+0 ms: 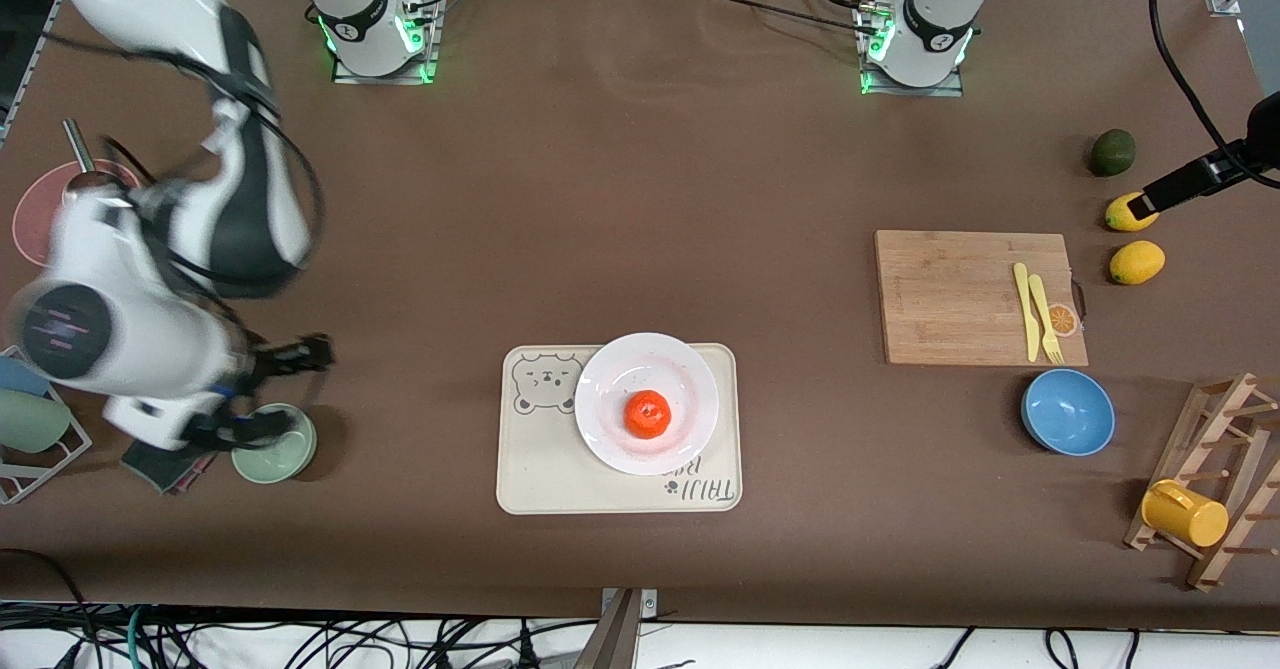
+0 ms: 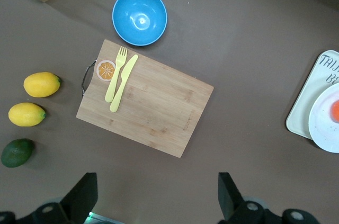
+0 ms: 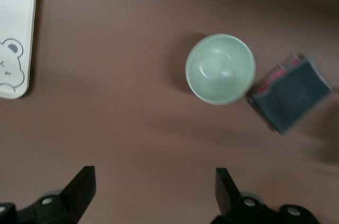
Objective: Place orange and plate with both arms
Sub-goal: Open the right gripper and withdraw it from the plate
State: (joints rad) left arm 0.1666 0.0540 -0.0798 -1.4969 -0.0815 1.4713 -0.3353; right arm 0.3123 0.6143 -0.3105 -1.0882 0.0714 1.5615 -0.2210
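The orange [image 1: 648,414] sits on the white plate [image 1: 600,389], and the plate rests on the cream bear-print tray [image 1: 530,469] near the middle of the table. The right gripper [image 1: 262,394] hangs with its 2 fingers spread wide and nothing between them, over the table beside a pale green bowl [image 3: 220,69] and a dark sponge [image 3: 290,93] at the right arm's end. The left gripper [image 2: 158,197] is also wide and empty, high over the table by a wooden cutting board [image 2: 153,107].
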